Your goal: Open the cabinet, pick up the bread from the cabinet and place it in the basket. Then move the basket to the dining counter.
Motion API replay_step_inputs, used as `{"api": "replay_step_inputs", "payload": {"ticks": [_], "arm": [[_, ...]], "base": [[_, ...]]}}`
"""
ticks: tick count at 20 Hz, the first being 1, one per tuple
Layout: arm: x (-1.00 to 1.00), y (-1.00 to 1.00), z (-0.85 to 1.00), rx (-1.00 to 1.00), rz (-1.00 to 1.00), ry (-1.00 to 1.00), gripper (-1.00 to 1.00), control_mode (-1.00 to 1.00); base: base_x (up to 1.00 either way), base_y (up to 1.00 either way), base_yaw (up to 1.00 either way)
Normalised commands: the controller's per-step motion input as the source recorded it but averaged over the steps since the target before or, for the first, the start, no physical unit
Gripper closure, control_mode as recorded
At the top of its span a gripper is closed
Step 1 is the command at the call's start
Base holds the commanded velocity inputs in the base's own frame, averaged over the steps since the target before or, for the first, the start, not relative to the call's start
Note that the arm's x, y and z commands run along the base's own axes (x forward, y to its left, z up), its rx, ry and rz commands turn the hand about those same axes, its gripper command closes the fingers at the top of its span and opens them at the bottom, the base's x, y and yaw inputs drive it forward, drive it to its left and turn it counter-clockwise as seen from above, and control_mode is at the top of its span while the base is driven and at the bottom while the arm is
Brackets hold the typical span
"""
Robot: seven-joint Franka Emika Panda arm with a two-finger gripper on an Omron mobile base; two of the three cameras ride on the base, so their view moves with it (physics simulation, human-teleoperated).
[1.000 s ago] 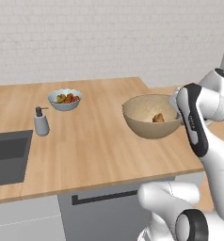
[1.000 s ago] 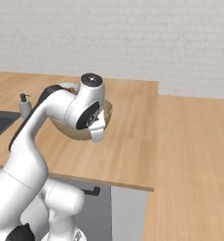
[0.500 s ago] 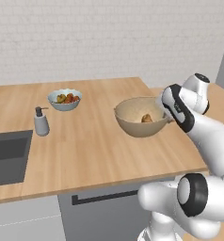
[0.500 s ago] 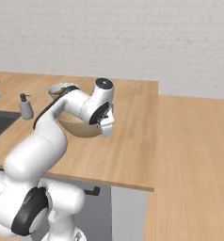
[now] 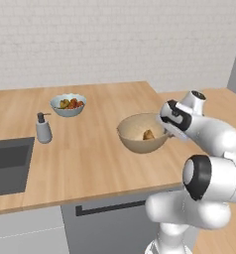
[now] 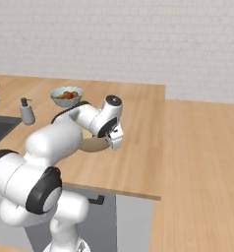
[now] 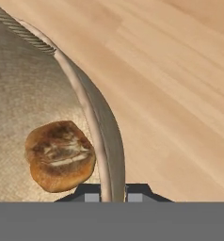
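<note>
A: The dining counter [image 7: 180,80] under the hand shows pale matt wood planks with fine grain.

B: The basket [image 7: 20,84] at the fingertips looks coarse and woven inside, its rim smooth; the bread [image 7: 60,155] within has a rough, browned crust.

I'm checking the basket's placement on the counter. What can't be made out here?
- Right base view: the arm hides most of the basket.
- Hand view: gripper fingertips are cut off by the bottom edge; the basket rim runs between the finger pads.
- Left base view: bread too small for detail.
</note>
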Motion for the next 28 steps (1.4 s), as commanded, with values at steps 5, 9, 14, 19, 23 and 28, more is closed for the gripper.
{"api": "replay_step_inputs", "payload": {"ticks": [5,9,14,19,23,28], "arm": [[0.14,0.02,-0.55,0.0,0.01,0.0,1.0,-1.0],[0.1,0.0,-0.32,0.0,0.0,0.0,1.0,-1.0],[0.0,0.01,-0.18,0.0,0.0,0.0,1.0,-1.0],[0.0,0.0,-0.16,0.0,0.0,0.0,-1.0,-1.0],[0.0,0.0,-0.04,0.0,0.0,0.0,-1.0,-1.0],[0.0,0.01,0.07,-0.02,0.0,0.02,-1.0,-1.0]], "base": [[0.0,0.0,0.0],[0.0,0.0,0.0],[0.0,0.0,0.0],[0.0,0.0,0.0],[0.0,0.0,0.0],[0.0,0.0,0.0]]}}
